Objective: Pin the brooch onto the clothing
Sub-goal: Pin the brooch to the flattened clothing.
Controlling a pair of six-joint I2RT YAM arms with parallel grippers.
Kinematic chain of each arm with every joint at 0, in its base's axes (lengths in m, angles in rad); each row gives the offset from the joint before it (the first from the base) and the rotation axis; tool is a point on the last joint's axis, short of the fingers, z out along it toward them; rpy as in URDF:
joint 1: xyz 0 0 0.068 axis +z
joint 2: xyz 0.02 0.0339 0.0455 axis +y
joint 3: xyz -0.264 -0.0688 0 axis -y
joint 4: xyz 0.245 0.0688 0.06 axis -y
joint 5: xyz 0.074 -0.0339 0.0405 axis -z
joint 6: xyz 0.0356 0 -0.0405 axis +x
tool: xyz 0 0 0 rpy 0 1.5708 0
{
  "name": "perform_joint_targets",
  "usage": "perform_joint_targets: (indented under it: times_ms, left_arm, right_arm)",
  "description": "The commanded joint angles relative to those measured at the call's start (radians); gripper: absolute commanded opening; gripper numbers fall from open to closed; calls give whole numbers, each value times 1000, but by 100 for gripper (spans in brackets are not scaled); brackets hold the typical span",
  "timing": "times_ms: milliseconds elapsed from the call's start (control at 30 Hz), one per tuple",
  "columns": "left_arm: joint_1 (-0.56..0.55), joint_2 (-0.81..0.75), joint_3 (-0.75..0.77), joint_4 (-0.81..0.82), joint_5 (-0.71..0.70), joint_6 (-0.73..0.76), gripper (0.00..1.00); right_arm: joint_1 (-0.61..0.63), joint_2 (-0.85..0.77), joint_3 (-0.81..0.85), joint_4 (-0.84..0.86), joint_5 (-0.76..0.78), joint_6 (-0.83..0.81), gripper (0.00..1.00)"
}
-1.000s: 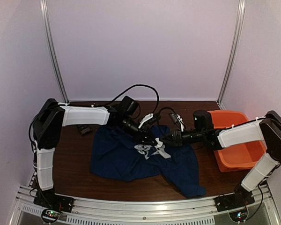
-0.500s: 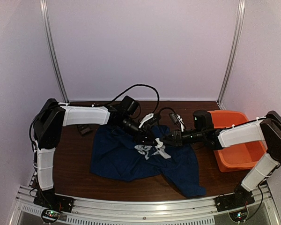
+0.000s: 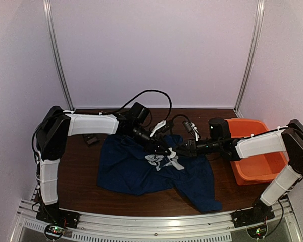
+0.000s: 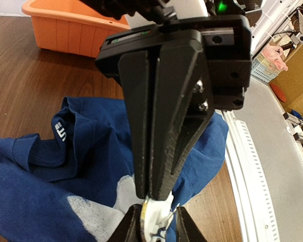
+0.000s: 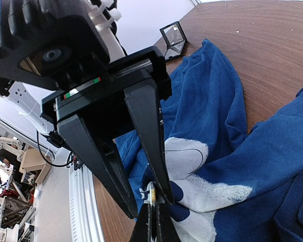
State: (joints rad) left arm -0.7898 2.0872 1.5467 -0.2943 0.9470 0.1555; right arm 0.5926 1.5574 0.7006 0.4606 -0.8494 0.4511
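Navy shirt (image 3: 136, 174): lies rumpled on the wooden table (image 3: 81, 166), with its white chest print (image 5: 192, 159) bunched up under both grippers.
Brooch (image 4: 156, 223): a small pale disc with bluish marks, sitting at the print. It is not clearly pinned, and its clasp is hidden.
Left gripper (image 3: 166, 150): narrow, with a fingertip on either side of the brooch, but not pinching it.
Right gripper (image 4: 154, 194): fully closed, tips gripping the brooch itself. Whether it also nips a thin fold cannot be told.
Step, as judged: working the pin through the cloth.
Risk, slip: the brooch is tiny and held by its edges, so any easing of the right fingers could drop it into the folds.
Risk, cloth: the loose fabric may lift or slide, so the pin skates instead of piercing.
Risk, collision: the tips are crowded together, and a small sideways push could knock the brooch free.
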Motion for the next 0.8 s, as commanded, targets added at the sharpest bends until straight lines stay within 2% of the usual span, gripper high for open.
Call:
perform_joint_targets:
  times_ms: [0,267,767]
  left_arm:
    - [3,19,7,-20,10,20,27]
    - [3,20,7,-20,-1,22,25]
    - [4,27,0,18,-47,-23,14]
  right_arm:
    - [-3,-25,12,18,19,-6,0]
    - [-3,-28,8,18,19,-7,0]
    - [-3,-23,5,40,15,4,0]
